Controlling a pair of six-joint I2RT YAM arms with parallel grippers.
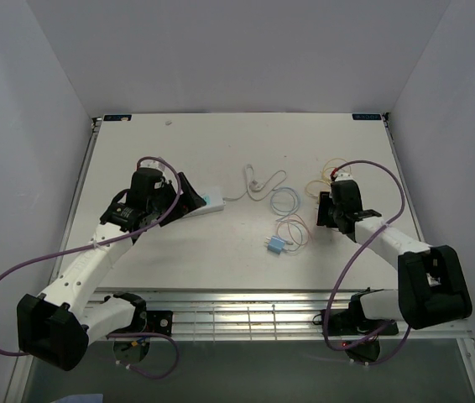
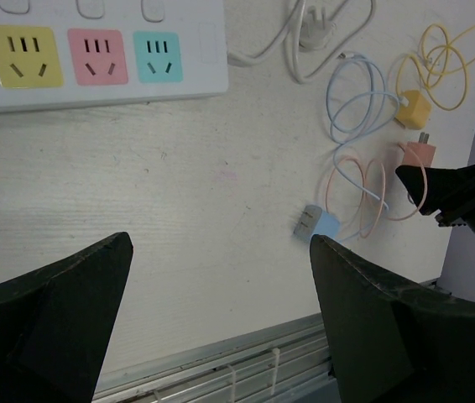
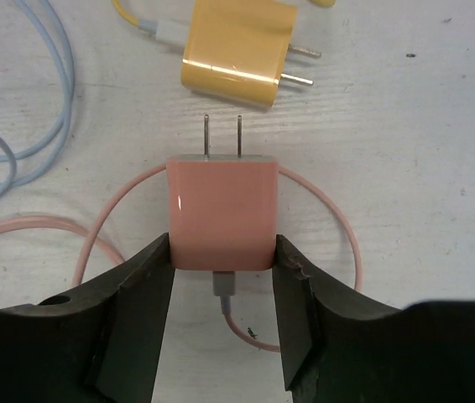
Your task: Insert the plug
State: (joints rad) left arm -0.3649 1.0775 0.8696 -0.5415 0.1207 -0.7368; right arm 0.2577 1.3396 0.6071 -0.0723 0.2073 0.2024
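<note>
Right gripper point(image 3: 223, 252) pinches the pink charger plug point(image 3: 223, 210) by its smooth flat sides, at the right of the table point(image 1: 221, 260), just near of the yellow charger point(image 3: 236, 50). The left gripper point(image 2: 221, 319) hangs spread wide near the power strip point(image 2: 95, 92). The plug looks light, rigid and probably slippery; its thin prongs point(image 3: 206, 134) could bend. No writing is readable.

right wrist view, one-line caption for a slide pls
The pink plug pinched at its sides between the jaws, prongs pointing toward the yellow plug

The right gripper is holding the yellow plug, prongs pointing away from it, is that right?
No. The right gripper holds the pink plug, prongs pointing away; the yellow plug lies free beyond it, as the right wrist view shows.
</note>
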